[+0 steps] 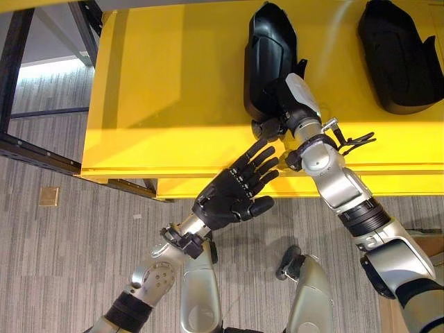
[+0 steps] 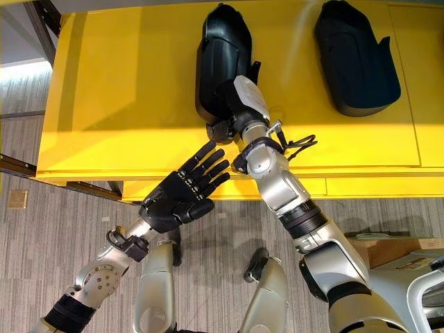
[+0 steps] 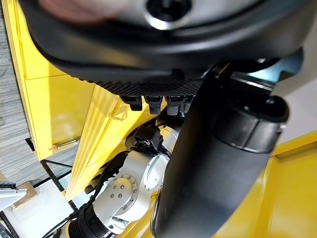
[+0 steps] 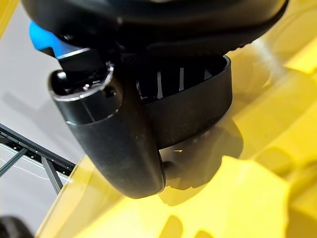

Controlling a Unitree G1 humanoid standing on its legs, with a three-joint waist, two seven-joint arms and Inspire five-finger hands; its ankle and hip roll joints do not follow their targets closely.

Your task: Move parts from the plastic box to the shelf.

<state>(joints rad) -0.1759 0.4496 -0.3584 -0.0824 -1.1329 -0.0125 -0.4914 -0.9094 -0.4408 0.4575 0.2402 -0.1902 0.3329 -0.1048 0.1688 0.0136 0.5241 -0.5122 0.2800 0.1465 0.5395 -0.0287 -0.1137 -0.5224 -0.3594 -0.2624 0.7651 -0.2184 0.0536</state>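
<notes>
Yellow shelf (image 1: 173, 83) top seen from above, grey carpet floor (image 1: 69, 250) below. Two black moulded parts on shelf: one part (image 1: 267, 55) mid-shelf, lying lengthwise, near end close to front edge; 2nd part (image 1: 399, 59) well apart to the right, toward back of shelf, untouched. R hand (image 2: 236, 104) reaches in from lower right, sits on near end of mid part; white back-of-hand cover on top, fingers curled round part's rim. R wrist view backs this up: thumb and fingers clamped on the black rim, yellow surface just under it, so part looks set down on shelf, though contact underneath can't be confirmed. L hand (image 1: 232, 194) off the shelf, hovering in front of shelf's front edge over floor, palm up-ish, fingers straight and slightly spread, holding nothing; fingertips point toward R wrist, near but not touching. Dark metal frame (image 1: 21, 83) stands left of shelf. Small brass floor plate (image 1: 48, 196) in carpet at left.
</notes>
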